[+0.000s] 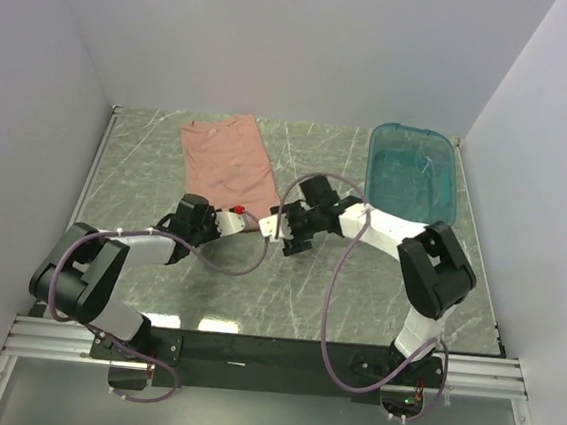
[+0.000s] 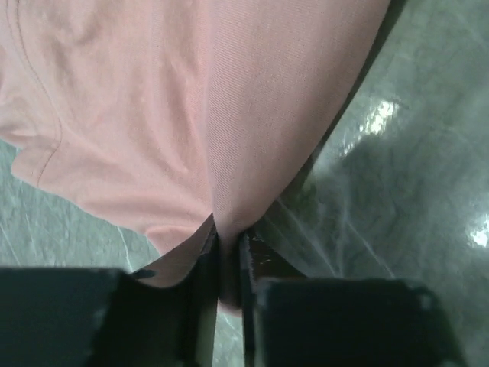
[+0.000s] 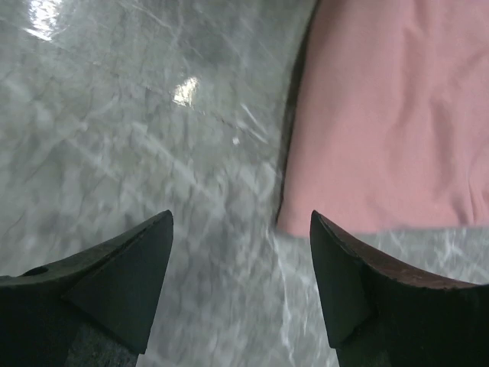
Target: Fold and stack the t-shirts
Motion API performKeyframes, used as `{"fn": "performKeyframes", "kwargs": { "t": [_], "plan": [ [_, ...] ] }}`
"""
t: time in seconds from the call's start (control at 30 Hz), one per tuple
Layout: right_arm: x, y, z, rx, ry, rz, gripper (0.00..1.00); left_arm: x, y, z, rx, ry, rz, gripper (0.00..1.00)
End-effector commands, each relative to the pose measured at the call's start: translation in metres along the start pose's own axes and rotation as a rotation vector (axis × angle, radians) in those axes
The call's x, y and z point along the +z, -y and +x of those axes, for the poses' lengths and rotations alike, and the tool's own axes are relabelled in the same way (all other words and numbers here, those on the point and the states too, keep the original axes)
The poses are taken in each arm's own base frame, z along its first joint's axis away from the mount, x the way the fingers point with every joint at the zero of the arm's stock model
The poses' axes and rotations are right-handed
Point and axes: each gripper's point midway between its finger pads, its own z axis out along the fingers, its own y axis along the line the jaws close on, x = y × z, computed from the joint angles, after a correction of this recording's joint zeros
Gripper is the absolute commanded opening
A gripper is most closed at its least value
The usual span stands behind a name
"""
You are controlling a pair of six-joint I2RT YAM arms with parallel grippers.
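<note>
A salmon-pink t-shirt (image 1: 226, 159) lies folded into a long strip on the marble table at the back left. My left gripper (image 1: 254, 222) is at the shirt's near left corner and is shut on a pinch of its fabric (image 2: 191, 115); the cloth runs up from between the closed fingers (image 2: 228, 238). My right gripper (image 1: 284, 231) hovers just right of the near right corner, open and empty (image 3: 241, 229), over bare table. A corner of the t-shirt (image 3: 382, 115) lies just beyond its right finger. The chest print is out of view.
A translucent teal plastic tub (image 1: 411, 170) stands at the back right and holds no shirt. White walls enclose the table (image 1: 356, 290) on three sides. Both arms' cables loop over the middle of the table.
</note>
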Motion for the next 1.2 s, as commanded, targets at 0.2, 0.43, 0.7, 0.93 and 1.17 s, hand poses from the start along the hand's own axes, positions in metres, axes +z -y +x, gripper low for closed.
{"fn": "performKeyframes", "kwargs": {
  "t": [0.2, 0.43, 0.7, 0.93, 1.17],
  "plan": [
    [0.037, 0.048, 0.027, -0.172, -0.161, 0.209, 0.77, -0.018, -0.003, -0.008, 0.005, 0.053, -0.027, 0.14],
    [0.059, 0.040, 0.039, -0.212, -0.193, 0.176, 0.58, -0.020, 0.002, -0.012, -0.001, 0.075, -0.004, 0.13],
    [0.062, 0.032, 0.040, -0.243, -0.180, 0.158, 0.10, -0.021, 0.007, -0.015, 0.006, 0.098, 0.021, 0.05],
    [0.037, 0.015, 0.021, -0.220, -0.091, 0.137, 0.00, -0.037, 0.021, -0.025, 0.038, 0.167, 0.062, 0.00],
    [0.008, -0.027, 0.004, -0.161, -0.015, 0.077, 0.00, -0.058, 0.055, -0.046, 0.082, 0.238, 0.166, 0.00]
  ]
}}
